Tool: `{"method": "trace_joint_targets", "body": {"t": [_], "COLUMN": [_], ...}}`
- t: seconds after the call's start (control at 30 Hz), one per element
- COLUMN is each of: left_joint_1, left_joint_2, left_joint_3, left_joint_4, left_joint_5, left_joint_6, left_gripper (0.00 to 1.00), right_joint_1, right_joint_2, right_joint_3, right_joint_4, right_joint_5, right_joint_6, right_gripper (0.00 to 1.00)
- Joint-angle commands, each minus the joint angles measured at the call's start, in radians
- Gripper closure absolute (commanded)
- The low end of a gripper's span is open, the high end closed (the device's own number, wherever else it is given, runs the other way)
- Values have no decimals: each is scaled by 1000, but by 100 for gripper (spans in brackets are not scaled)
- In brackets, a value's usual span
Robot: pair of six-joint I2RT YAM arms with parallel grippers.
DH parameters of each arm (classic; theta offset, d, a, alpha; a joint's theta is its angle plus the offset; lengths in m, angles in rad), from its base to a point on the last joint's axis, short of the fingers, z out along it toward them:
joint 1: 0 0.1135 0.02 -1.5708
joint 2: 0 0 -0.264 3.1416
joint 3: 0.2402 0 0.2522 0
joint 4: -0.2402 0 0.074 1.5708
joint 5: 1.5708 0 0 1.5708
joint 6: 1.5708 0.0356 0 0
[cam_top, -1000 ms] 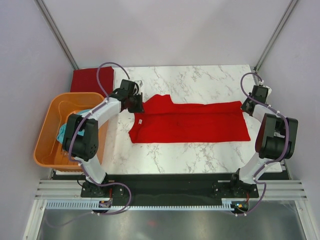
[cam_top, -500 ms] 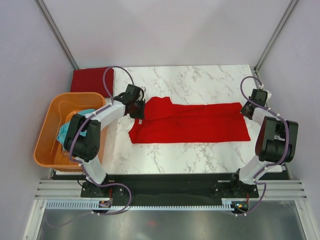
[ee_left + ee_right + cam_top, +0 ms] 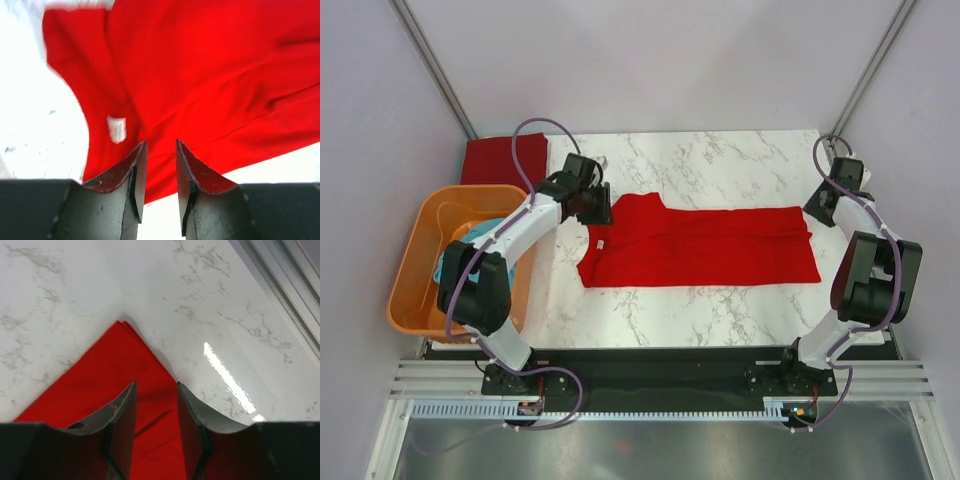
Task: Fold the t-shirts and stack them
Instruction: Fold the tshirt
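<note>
1. The bright red cloth t-shirt [image 3: 700, 245] lies folded in a long strip across the middle of the white marble bench [image 3: 720, 170]. Its small white neck label [image 3: 117, 129] shows at the left end.
2. My left hand [image 3: 161, 147] hangs over that label end, fingers spread, pinching nothing.
3. My right hand [image 3: 156, 385] is over the shirt's far right corner, also spread and empty.
4. The darker maroon folded shirt [image 3: 495, 160] sits at the far left corner. The teal shirt [image 3: 443, 266] is in the orange plastic basket [image 3: 415, 260].
</note>
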Motion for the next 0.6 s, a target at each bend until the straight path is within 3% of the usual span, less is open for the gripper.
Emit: {"method": "trace_joint_targets", "body": {"t": [0.0,0.13,0.3,0.43,0.47,0.57], "left_joint_1": [-3,-3,-1,-1,-1,-1], "left_joint_2": [61,172,246,264,266,276], "left_joint_3": [118,172,153,109,85,58], "left_joint_4": [12,11,-2,-5,-32,-37], "left_joint_5": [79,85,-4,-38,-143,-179], "left_joint_6": [-42,-72,-108,-112,-143,-163], "left_gripper": [64,64,64,63,63,63], "right_joint_1": [-1,6,9,11,9,11], "right_joint_2": [65,127,176,187,181,158], "right_joint_3": [105,146,126,91,82,63], "right_joint_4": [-38,-48,-74,-73,-65,-56], "right_joint_5": [-132,-233,-167,-91,-71,14], "right_joint_6": [-50,-87,-90,-76,-70,-62], "right_gripper": [55,62,73,74,74,72]}}
